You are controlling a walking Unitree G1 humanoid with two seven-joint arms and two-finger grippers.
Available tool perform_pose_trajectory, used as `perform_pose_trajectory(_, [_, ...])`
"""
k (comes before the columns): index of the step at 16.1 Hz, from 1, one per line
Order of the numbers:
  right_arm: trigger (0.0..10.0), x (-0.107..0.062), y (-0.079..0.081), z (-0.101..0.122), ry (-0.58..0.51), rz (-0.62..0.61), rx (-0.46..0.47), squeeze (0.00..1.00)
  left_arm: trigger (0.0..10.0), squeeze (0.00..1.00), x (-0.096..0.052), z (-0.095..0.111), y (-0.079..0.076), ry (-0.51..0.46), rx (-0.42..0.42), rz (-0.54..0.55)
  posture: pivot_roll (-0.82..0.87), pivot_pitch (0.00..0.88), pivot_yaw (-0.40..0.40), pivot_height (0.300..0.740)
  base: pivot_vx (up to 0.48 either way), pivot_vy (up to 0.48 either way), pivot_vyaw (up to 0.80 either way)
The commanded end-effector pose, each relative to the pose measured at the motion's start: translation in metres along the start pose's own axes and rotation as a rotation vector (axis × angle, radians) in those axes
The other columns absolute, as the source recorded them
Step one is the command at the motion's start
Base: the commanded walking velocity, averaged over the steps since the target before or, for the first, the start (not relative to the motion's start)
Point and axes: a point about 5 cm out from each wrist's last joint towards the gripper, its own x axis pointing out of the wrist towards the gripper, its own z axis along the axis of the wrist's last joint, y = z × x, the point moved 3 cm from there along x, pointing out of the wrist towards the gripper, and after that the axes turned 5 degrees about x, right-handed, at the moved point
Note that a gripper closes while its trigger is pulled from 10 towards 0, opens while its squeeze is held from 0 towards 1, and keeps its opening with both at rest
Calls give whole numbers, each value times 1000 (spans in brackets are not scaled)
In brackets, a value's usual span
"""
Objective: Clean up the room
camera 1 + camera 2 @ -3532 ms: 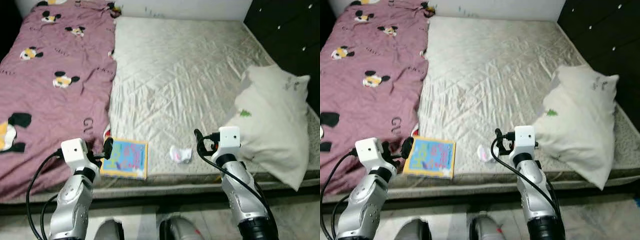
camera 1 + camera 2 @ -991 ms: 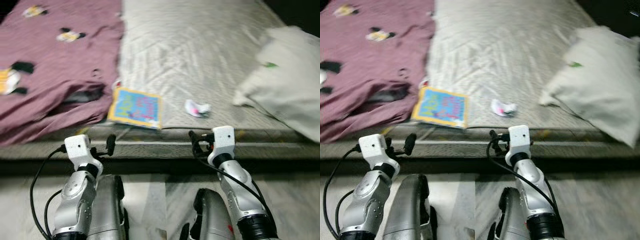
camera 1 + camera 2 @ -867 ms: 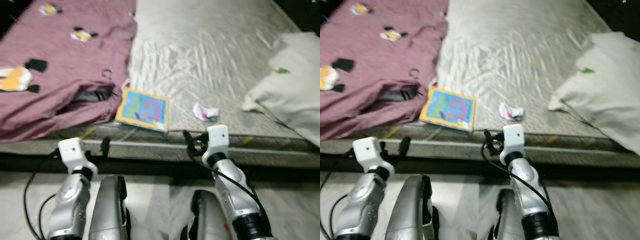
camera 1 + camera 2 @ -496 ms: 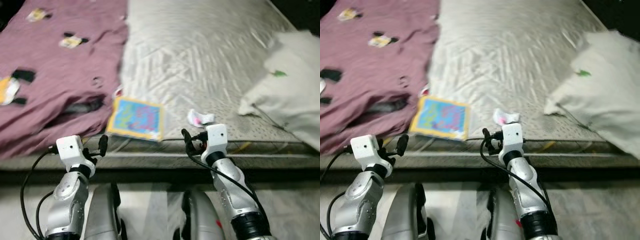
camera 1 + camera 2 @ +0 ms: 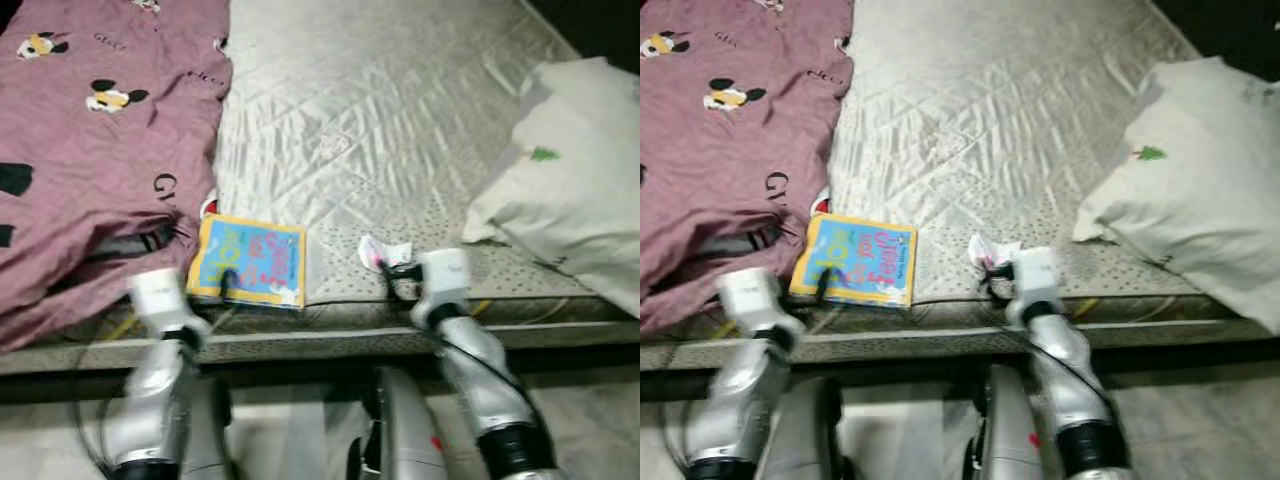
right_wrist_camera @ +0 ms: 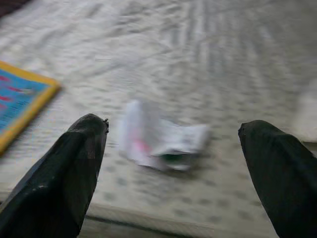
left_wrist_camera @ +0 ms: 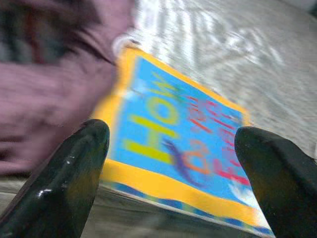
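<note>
Right gripper (image 6: 173, 148) wide open, empty, at the bed edge; crumpled wrapper (image 6: 161, 141) lies on the mattress (image 5: 400, 110) ahead between its jaws, untouched. Left gripper (image 7: 173, 163) also wide open, empty, book (image 7: 183, 144) just ahead. Blanket (image 5: 90, 130) beyond on left, pillow (image 5: 575, 180) on right.

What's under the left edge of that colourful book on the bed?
The book lies on the grey mattress, its left edge beside the purple blanket. Whether the blanket reaches underneath is hidden.
</note>
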Motion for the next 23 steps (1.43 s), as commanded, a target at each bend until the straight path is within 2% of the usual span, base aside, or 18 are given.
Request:
perform_pose_trajectory(1, [10000, -1, 5, -5, 11, 18, 14, 0, 10000, 0, -5, -6, 12, 27, 13, 36, 7, 159, -68, 547, 0, 0, 0])
perform_pose_trajectory(5, [10000, 9, 10, -5, 33, 82, 17, 0, 10000, 0, -7, -6, 13, 26, 19, 52, 23, 167, -68, 547, 0, 0, 0])
perform_pose_trajectory(7, [10000, 15, 13, -5, 42, 111, 18, 0, 10000, 0, -10, 1, 11, 2, 65, 42, 39, 178, -70, 547, 0, 0, 0])
perform_pose_trajectory(9, [10000, 23, 15, 1, 20, 123, -5, 0, 10000, 0, -23, 15, 4, -60, 157, 4, 71, 190, -71, 547, 0, 0, 0])
perform_pose_trajectory(10, [10000, 28, 16, 3, 20, 123, -8, 0, 10000, 0, -33, 19, 5, -72, 185, 20, 89, 198, -70, 547, 0, 0, 0])
perform_pose_trajectory(12, [10000, 32, 21, 5, 11, 133, -7, 0, 10000, 0, -43, 22, 8, -80, 195, 45, 117, 213, -72, 547, 0, 0, 0])
perform_pose_trajectory(15, [10000, 46, 40, 13, 3, 174, -32, 0, 10000, 0, -65, 23, 7, -80, 232, 74, 182, 234, -90, 547, 0, 0, 0])
perform_pose_trajectory(19, [10000, 60, 65, 30, -21, 199, -71, 0, 10000, 0, -81, 29, 4, -79, 269, 74, 251, 250, -99, 547, 0, 0, 0])
perform_pose_trajectory(20, [10000, 64, 66, 33, -18, 148, -108, 0, 10000, 0, -87, 28, 5, -71, 281, 80, 265, 258, -94, 547, 0, 0, 0])
perform_pose_trajectory(21, [10000, 66, 67, 35, -10, 133, -69, 0, 10000, 0, -92, 28, 6, -65, 288, 90, 280, 269, -95, 547, 0, 0, 0])
perform_pose_trajectory(23, [10000, 68, 65, 36, -5, 107, -85, 0, 10000, 0, -100, 28, 6, -53, 295, 95, 298, 285, -97, 547, 0, 0, 0])
